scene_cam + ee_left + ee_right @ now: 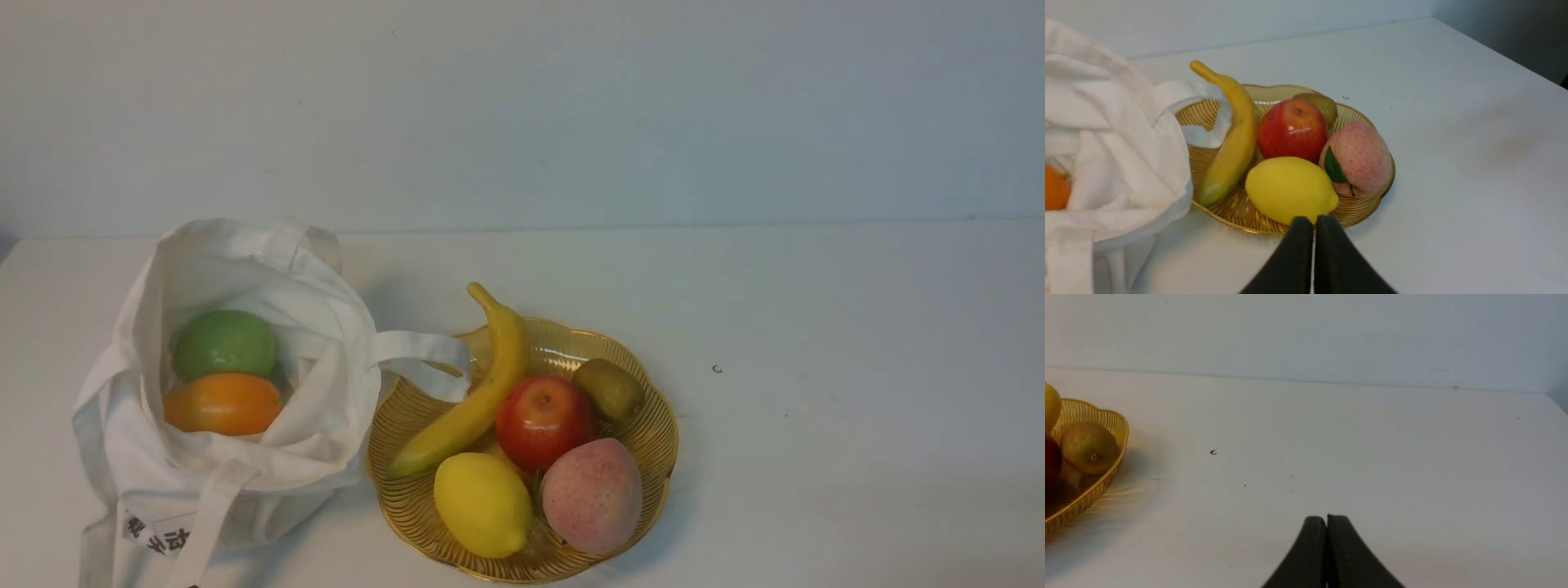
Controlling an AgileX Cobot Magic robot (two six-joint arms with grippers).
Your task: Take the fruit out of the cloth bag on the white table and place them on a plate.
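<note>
The white cloth bag [237, 384] slumps open at the left of the white table [816, 343]. Inside it lie a round green fruit [225, 344] and, below it, an oval orange fruit [222, 403]. One strap [424, 359] drapes onto the golden ribbed plate [653, 433]. The plate holds the speckled pink peach [592, 494], a red apple [543, 420], a lemon [482, 504], a banana [482, 384] and a brownish kiwi [610, 389]. My left gripper [1313, 222] is shut and empty, high above the table, back from the plate. My right gripper [1326, 520] is shut and empty over bare table.
A tiny dark speck [717, 369] lies on the table right of the plate. A pale wall [522, 106] runs along the table's far edge. Neither arm shows in the front view.
</note>
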